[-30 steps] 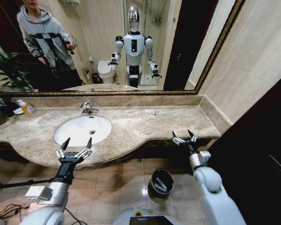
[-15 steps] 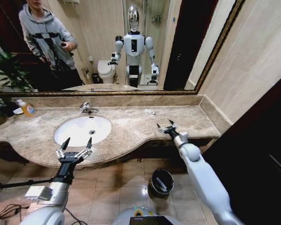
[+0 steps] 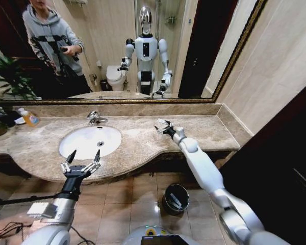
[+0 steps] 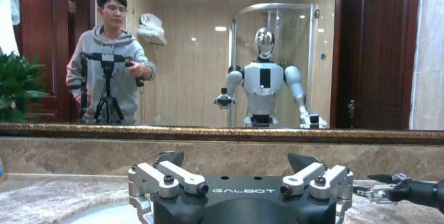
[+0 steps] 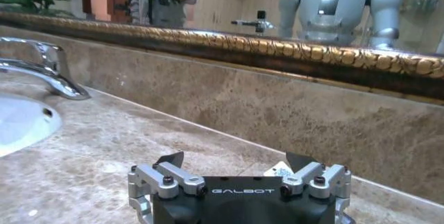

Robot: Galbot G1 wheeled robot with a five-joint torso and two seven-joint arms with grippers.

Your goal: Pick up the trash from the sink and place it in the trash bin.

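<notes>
The right end effector (image 3: 163,125), fingers apart, is now reaching across the counter (image 3: 143,140) to the small white packet (image 5: 281,172), having swung in from the counter's front right edge. The left end effector (image 3: 81,161) is still hovering open at the sink's (image 3: 89,141) front edge, with nothing in its grasp.

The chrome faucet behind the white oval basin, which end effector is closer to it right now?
The left end effector, though not by much. It hovers open at the counter's front edge, across the basin from the chrome faucet. The right end effector is open over the counter, off to the faucet's right.
</notes>
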